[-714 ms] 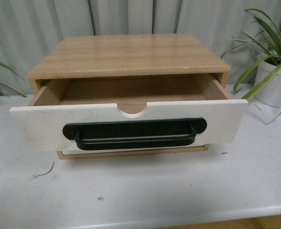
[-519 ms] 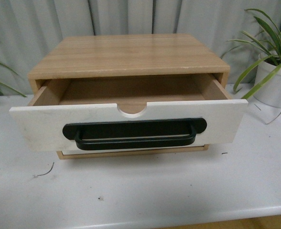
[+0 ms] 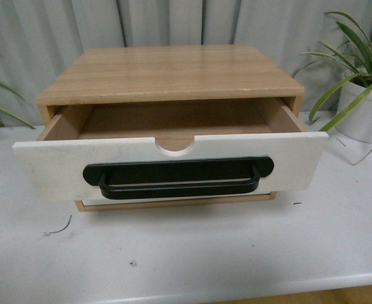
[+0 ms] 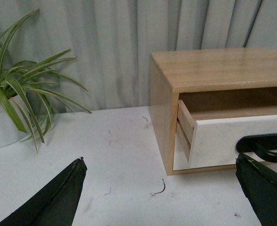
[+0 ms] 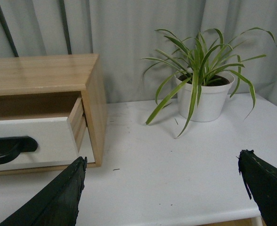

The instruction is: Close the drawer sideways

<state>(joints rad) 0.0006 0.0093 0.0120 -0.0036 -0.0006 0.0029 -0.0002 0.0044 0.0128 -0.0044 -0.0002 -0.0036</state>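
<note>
drawer (image 3: pixel 47 171): pulled partway out of wood box (image 3: pixel 170 73), mid table (image 3: pixel 205 253) | step: push flat on white front near black handle (image 3: pixel 178 178), straight in, no tilt | left gripper (image 4: pixel 159 159): wide open, empty, low, off box's left side, not touching | right gripper (image 5: pixel 162 157): wide open, empty, off right side, not touching

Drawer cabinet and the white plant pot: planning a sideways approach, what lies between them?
Bare white table, with plant leaves drooping over it, per the right wrist view.
</note>
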